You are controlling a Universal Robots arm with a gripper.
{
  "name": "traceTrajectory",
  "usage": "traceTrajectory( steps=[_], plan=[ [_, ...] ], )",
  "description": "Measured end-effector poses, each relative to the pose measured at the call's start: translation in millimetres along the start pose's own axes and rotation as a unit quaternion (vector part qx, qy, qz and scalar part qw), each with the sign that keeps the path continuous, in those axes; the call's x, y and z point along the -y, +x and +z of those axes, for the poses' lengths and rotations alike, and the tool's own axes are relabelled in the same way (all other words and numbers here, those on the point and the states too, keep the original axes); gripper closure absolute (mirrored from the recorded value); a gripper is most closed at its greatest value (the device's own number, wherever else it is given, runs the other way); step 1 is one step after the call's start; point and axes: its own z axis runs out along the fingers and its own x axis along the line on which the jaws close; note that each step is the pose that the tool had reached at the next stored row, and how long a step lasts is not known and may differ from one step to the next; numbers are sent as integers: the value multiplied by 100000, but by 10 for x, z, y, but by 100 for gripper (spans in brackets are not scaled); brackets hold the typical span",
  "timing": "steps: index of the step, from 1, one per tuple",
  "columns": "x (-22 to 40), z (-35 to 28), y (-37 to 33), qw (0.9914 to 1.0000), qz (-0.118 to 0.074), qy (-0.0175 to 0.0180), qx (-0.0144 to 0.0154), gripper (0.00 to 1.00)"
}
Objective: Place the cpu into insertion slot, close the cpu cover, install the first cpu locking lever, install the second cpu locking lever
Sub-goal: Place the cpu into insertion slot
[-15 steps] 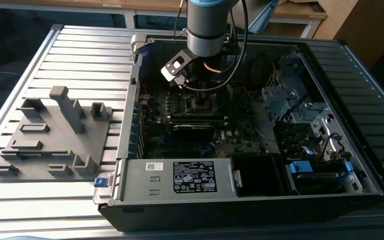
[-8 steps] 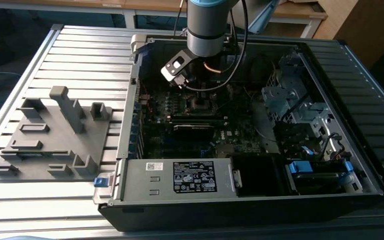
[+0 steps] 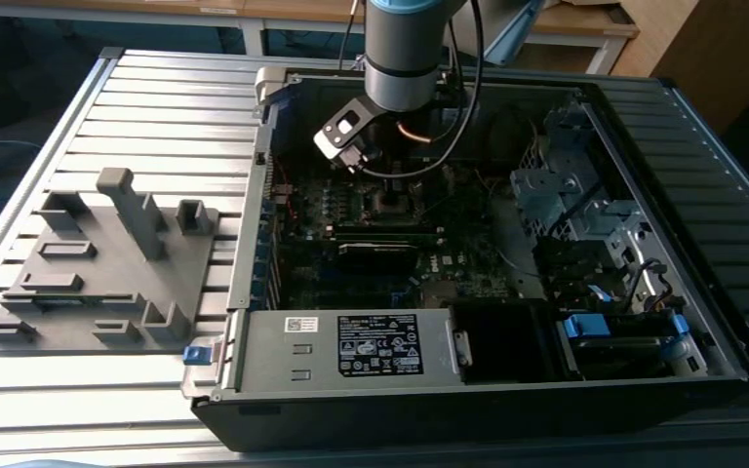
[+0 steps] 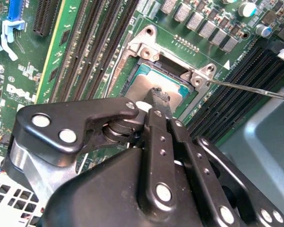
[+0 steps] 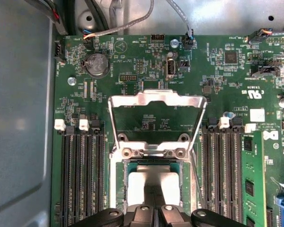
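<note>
Directly under the gripper [image 4: 158,97] lay the cpu [image 5: 137,187], dull silver top up, inside the insertion slot [image 5: 118,187]. Green substrate edges showed all round inside the slot's rim, so it was judged seated or very nearly so. The wrist views did not settle whether it sat fully flat.

- Fingers [image 4: 154,127]: drawn together with next to no gap, tips over the middle of the cpu's top. They did not span its edges, so nothing was pinched between them. Whether the tips pressed on the metal or hung just above it could not be told.
- The cpu cover [image 5: 156,100] stood swung up, past the fingertips on the far side of the slot. Its hinge edge ran crosswise to the line of the fingers, and bare motherboard [image 5: 217,85] showed through its cut-out centre. It was not yet down over the cpu.
- A thin locking lever [image 4: 255,89] stuck out from one hinge corner, away from the fingertips and unlatched.
- Long black memory slots [image 5: 80,175] flanked the gripper on both sides, running parallel to the fingers.
</note>
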Motion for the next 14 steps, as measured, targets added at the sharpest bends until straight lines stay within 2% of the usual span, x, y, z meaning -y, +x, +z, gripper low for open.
traceTrajectory(
  steps=[2, 4, 7, 14],
  plan=[
    [-4, -22, 5, 100000, 3, -60, -107, 90],
    [-3, -75, 2, 100000, -1, 20, 23, 90],
    [-6, -135, 3, 100000, -1, 16, 23, 90],
    [-7, -149, 3, 100000, -2, 19, 22, 90]
  ],
)
